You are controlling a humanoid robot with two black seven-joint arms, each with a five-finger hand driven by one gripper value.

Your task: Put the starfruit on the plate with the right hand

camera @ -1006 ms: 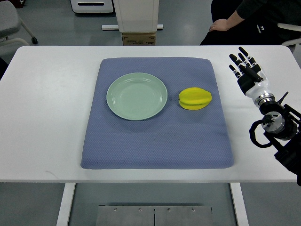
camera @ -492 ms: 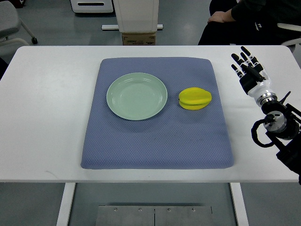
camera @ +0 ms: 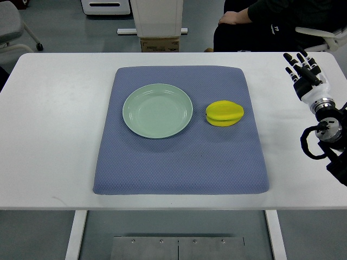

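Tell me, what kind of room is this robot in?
Probably a robot testing lab, not a kitchen. A white table holds only a blue mat with a green plate and a starfruit. The right robot hand is open, and a person sits watching.

The right hand [camera: 308, 79] hovers over the table's right edge, near the far corner. Its fingers are extended, spread and empty. The forearm enters from the right.
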